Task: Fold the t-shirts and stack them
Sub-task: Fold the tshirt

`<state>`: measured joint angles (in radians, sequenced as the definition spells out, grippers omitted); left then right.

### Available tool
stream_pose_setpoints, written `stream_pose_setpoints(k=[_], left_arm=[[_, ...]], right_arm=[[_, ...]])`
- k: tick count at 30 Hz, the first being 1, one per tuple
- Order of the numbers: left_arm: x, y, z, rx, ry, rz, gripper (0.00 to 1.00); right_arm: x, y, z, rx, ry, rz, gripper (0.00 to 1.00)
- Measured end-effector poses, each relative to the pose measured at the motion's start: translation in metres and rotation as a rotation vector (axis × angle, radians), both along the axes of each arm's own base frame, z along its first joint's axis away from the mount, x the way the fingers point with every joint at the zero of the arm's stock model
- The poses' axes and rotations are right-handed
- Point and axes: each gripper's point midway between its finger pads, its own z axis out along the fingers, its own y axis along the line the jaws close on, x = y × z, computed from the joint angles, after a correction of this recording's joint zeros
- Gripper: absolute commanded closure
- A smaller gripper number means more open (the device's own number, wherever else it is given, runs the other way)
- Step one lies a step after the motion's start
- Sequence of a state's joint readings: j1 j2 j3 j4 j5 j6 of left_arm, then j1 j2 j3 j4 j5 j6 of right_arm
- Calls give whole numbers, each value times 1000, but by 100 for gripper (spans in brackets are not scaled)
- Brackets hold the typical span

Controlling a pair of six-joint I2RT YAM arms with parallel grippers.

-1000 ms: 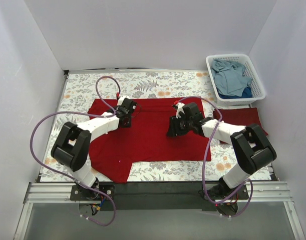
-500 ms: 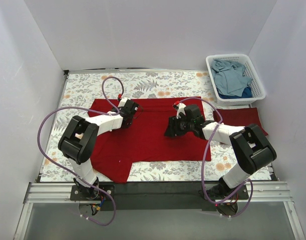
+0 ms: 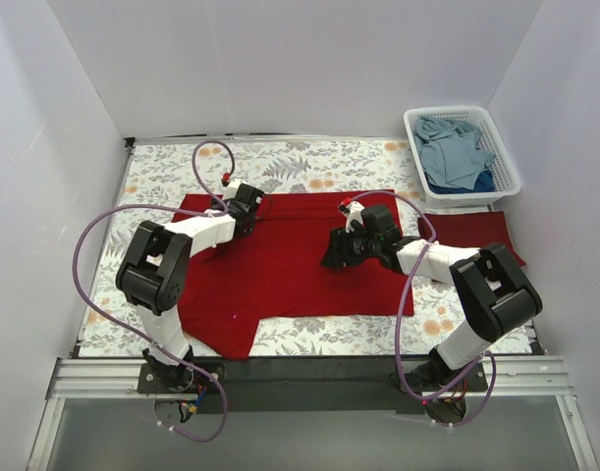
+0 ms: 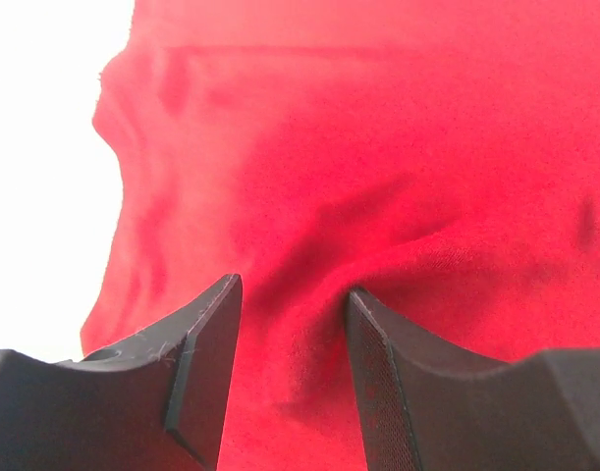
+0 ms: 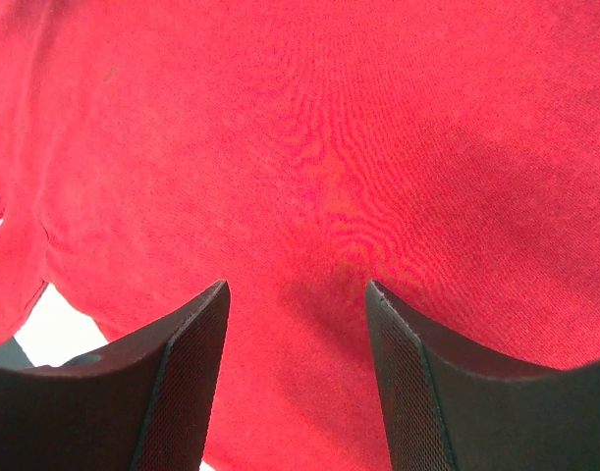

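From above, the bright red t-shirt (image 3: 280, 270) lies spread over the middle of the desk (image 3: 309, 157), one sleeve hanging toward the near edge. It looks opened out flat so it can be folded. The left tool (image 3: 248, 204) sits on its far-left part, and the right tool (image 3: 334, 255) rests on its right half. A folded maroon t-shirt (image 3: 471, 234) lies at the right edge, probably the start of the stack. Dusty blue t-shirts (image 3: 452, 147) wait in the white basket (image 3: 506, 162) at the far right corner.

In the left wrist view, the left tool (image 4: 288, 324) stands half-wide, its tips pressed into the red t-shirt (image 4: 378, 147). A pucker of cloth rises between them, but it does not look clamped. This is likely the set-up for a pinch.

In the right wrist view, the right tool (image 5: 298, 324) is wide, with nothing between the tips. It hovers just over smooth red t-shirt (image 5: 378, 147) near a hem, likely choosing its own pinch point.
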<state>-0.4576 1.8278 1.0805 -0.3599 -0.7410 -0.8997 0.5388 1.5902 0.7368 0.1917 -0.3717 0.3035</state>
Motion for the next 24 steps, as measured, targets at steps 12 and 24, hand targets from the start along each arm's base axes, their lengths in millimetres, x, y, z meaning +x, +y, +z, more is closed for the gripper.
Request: stream_pose_setpoints(k=[12, 24], left_arm=[[71, 55, 2, 65, -44, 98, 53], [75, 59, 31, -192, -153, 203, 52]], right_arm=[[-2, 1, 0, 6, 6, 10, 34], [-2, 2, -1, 6, 6, 15, 33]])
